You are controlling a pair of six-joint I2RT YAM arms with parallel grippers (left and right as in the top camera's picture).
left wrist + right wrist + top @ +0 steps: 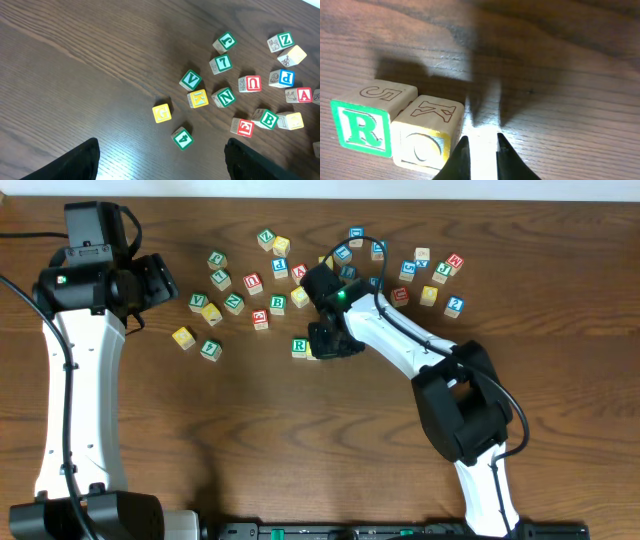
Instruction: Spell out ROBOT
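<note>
Row status: 2 cubes down. R cube [357, 127] (green letter, white face) and yellow-faced O cube [426, 135] sit side by side and touching, about mid-table [300, 440], with O on R's right.

Right claw [481, 156]: tips low at the table just right of the O cube. It is nearly closed, with a thin strip of bare wood between the fingers, and grips nothing. Its left finger [460, 160] is just beside the cube's corner; can't tell if it touches.

Left claw [161, 150]: wide open and empty, hanging over the left half of the table, well apart from the row.

Green B cube [278, 304]: loose, between the row and the far edge. There is 1 yellow cube [299, 297] just right of it and 1 red E cube [260, 319] just left.

Loose cubes, left wrist view: 15 whole ones, namely 7 green-lettered, 3 red-lettered, 1 blue-lettered and 4 yellow-faced.

Right-hand group [429, 295], near the far edge: about a dozen more cubes. A few are partly under the right arm, so no exact count. Several show blue letters, too small to read, so I can't pick out the T.
</note>
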